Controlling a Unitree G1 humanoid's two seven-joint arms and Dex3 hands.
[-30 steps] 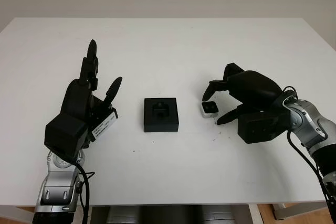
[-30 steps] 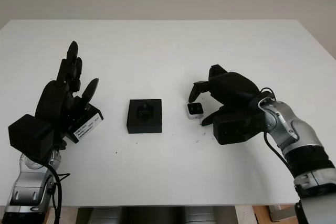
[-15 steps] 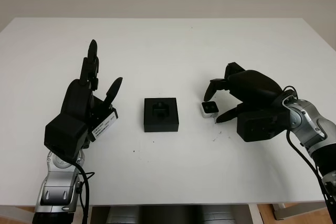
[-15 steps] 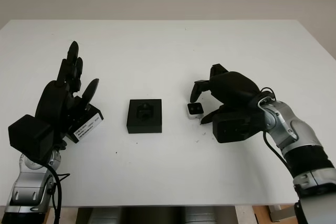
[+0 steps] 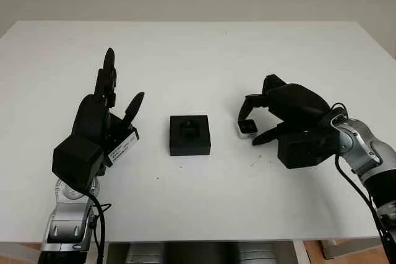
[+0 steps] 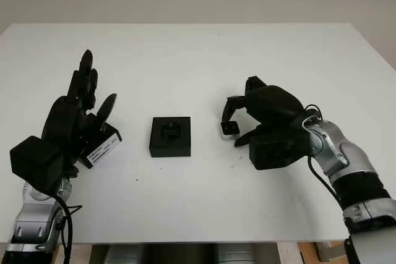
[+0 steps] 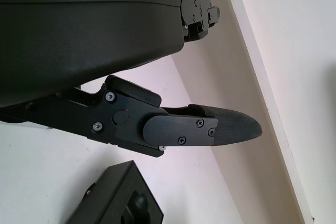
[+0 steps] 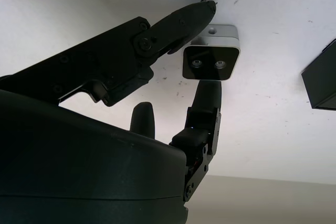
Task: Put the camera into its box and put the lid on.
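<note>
1. The camera [image 5: 247, 128] is a small white block with a dark front. It sits on the white table [image 5: 198, 54], just to the right of the black box [image 5: 190, 135], a little apart from it.
2. The right hand [image 5: 260, 122] is curled around the camera. One finger is at its far side and the thumb is at its near side. The fingers look like they touch it, but the camera is still on the table, so it is not picked up yet.
3. The left hand [image 5: 102, 122] is open and held up over the left side of the table. It holds nothing.
4. The camera looks light and hard, with smooth sides that could slip. The dark front may scratch, so the best place to squeeze is the two white sides.
5. The box has a hollow in the middle, and the camera looks like it should go in there.
</note>
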